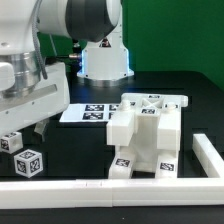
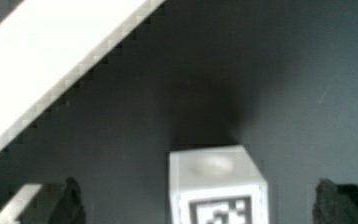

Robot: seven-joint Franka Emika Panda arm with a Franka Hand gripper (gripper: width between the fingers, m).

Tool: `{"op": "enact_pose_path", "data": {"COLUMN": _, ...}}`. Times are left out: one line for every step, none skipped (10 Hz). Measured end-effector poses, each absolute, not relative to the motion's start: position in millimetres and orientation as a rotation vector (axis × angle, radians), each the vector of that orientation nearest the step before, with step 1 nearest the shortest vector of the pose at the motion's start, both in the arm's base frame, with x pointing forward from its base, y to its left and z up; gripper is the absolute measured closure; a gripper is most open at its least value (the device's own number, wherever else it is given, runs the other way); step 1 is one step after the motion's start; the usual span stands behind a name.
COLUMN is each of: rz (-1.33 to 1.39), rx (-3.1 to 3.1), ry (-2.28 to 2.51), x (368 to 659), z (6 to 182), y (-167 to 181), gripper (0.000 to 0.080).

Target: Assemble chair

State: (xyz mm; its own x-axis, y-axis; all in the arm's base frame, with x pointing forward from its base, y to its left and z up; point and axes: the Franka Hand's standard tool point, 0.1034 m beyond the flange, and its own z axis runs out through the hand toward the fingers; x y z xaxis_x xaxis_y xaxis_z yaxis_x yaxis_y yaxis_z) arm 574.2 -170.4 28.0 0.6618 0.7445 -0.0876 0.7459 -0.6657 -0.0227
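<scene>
The partly built chair (image 1: pixel 146 135), a stack of glossy white tagged slabs and blocks, stands at centre right in the exterior view. Two small white cube-like legs (image 1: pixel 10 142) (image 1: pixel 30 162) with tags lie at the exterior view's lower left. My gripper (image 1: pixel 38 128) hangs just over them, open. In the wrist view one leg (image 2: pixel 217 180) with its tag facing up lies between the dark fingertips (image 2: pixel 48 203), with a clear gap on each side. The gripper (image 2: pixel 197 205) holds nothing.
The marker board (image 1: pixel 88 113) lies flat behind the legs. A long white border rail (image 1: pixel 110 185) runs along the front and turns up the exterior view's right side (image 1: pixel 208 155); it crosses the wrist view as a diagonal band (image 2: pixel 69 70). The arm's base (image 1: pixel 105 55) stands at the back.
</scene>
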Motion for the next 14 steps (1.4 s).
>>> {"op": "enact_pose_path", "data": {"rz": -0.153, "rx": 2.855, "ry": 1.275, "x": 571, "z": 22.4, "y": -172, "gripper": 0.0151}}
{"op": "enact_pose_path", "data": {"rz": -0.168, "rx": 2.871, "ry": 1.250, "x": 568, "z": 16.4, "y": -169, "gripper": 0.0151}}
{"op": "enact_pose_path", "data": {"rz": -0.167, "rx": 2.891, "ry": 1.217, "x": 569, "z": 14.9, "y": -161, "gripper": 0.0151}}
{"op": "enact_pose_path", "data": {"rz": -0.162, "rx": 2.894, "ry": 1.223, "x": 570, "z": 14.2, "y": -158, "gripper": 0.0151}}
{"op": "enact_pose_path", "data": {"rz": -0.160, "rx": 2.897, "ry": 1.222, "x": 569, "z": 13.9, "y": -161, "gripper": 0.0151}}
{"op": "enact_pose_path", "data": {"rz": -0.162, "rx": 2.901, "ry": 1.212, "x": 569, "z": 13.7, "y": -162, "gripper": 0.0151}}
{"op": "enact_pose_path", "data": {"rz": -0.163, "rx": 2.901, "ry": 1.212, "x": 569, "z": 13.7, "y": -162, "gripper": 0.0267}}
{"op": "enact_pose_path", "data": {"rz": -0.163, "rx": 2.901, "ry": 1.211, "x": 568, "z": 13.6, "y": -162, "gripper": 0.0414}}
{"op": "enact_pose_path", "data": {"rz": -0.163, "rx": 2.901, "ry": 1.210, "x": 568, "z": 13.7, "y": -162, "gripper": 0.0414}}
{"op": "enact_pose_path", "data": {"rz": -0.162, "rx": 2.904, "ry": 1.204, "x": 568, "z": 13.7, "y": -162, "gripper": 0.0518}}
{"op": "enact_pose_path", "data": {"rz": -0.150, "rx": 2.930, "ry": 1.127, "x": 568, "z": 14.9, "y": -163, "gripper": 0.0518}}
{"op": "enact_pose_path", "data": {"rz": -0.136, "rx": 2.970, "ry": 1.005, "x": 559, "z": 20.2, "y": -162, "gripper": 0.0518}}
{"op": "enact_pose_path", "data": {"rz": -0.142, "rx": 3.027, "ry": 0.847, "x": 547, "z": 27.7, "y": -157, "gripper": 0.0518}}
{"op": "enact_pose_path", "data": {"rz": -0.146, "rx": 3.092, "ry": 0.591, "x": 536, "z": 33.9, "y": -149, "gripper": 0.0518}}
